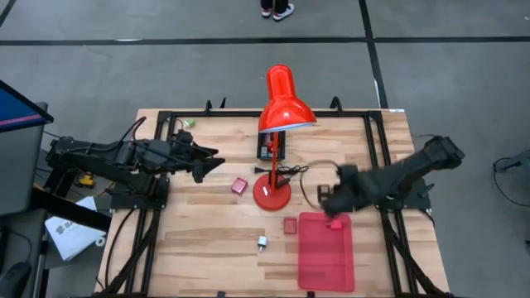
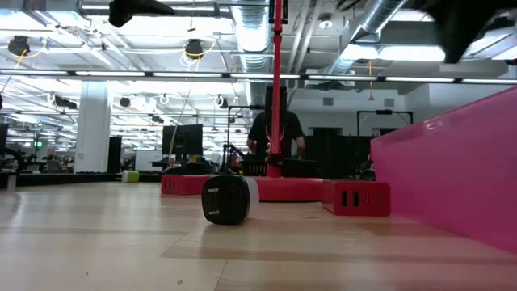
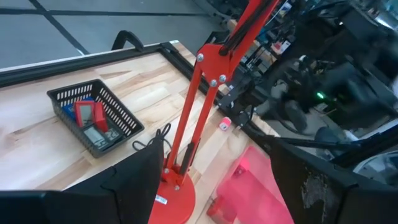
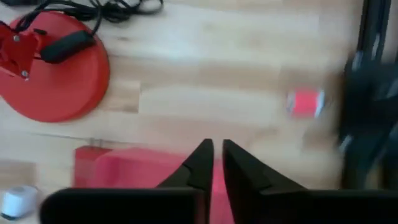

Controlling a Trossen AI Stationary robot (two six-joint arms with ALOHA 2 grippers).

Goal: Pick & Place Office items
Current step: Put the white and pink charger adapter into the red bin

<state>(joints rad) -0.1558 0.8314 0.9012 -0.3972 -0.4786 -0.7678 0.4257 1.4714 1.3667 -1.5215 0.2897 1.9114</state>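
Basket point(image 3: 93, 115) contents indistinct | right end effector point(image 4: 214, 163) empty | tray point(image 4: 143, 171) cropped

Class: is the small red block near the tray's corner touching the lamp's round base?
Apart. The high view shows bare wood between the small red block and the lamp's base; the right wrist view agrees.

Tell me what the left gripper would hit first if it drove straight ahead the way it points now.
Most likely the red desk lamp: the left gripper, jaws open, points across the table at its arm and base. Depth is unclear, so it might pass just beside it.
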